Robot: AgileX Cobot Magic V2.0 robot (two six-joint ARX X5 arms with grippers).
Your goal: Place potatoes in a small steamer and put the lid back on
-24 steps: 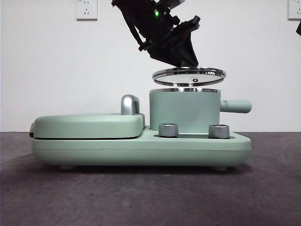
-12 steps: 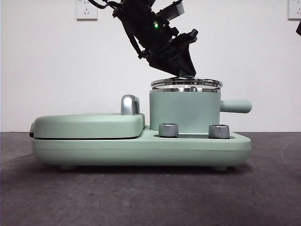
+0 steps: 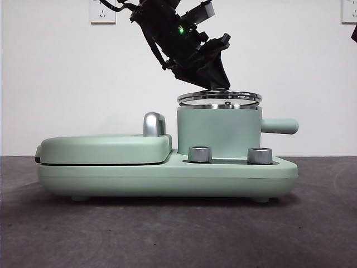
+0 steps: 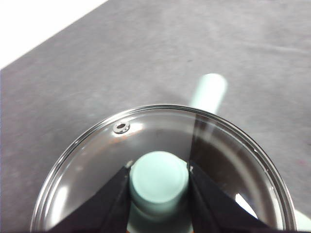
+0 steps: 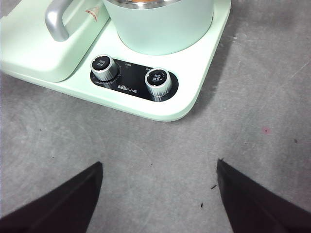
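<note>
The mint-green small steamer stands on the right half of the appliance base, its stubby handle pointing right. The glass lid is tilted at the pot's steel rim; I cannot tell if it rests on it. My left gripper comes down from the upper left and is shut on the lid's mint-green knob, one jaw on each side. The vent hole shows in the glass. The potato is hidden, save perhaps an orange sliver inside the pot. My right gripper is open and empty, above the table in front of the appliance.
The flat mint-green griddle cover with its chrome handle fills the base's left half. Two steel knobs sit on the base's front. A black arm tip shows at the right edge. Grey table all round.
My left gripper has lowered the lid from a tilted position above the pot down to the pot's rim, where it is still tilted. The right arm has not moved.
</note>
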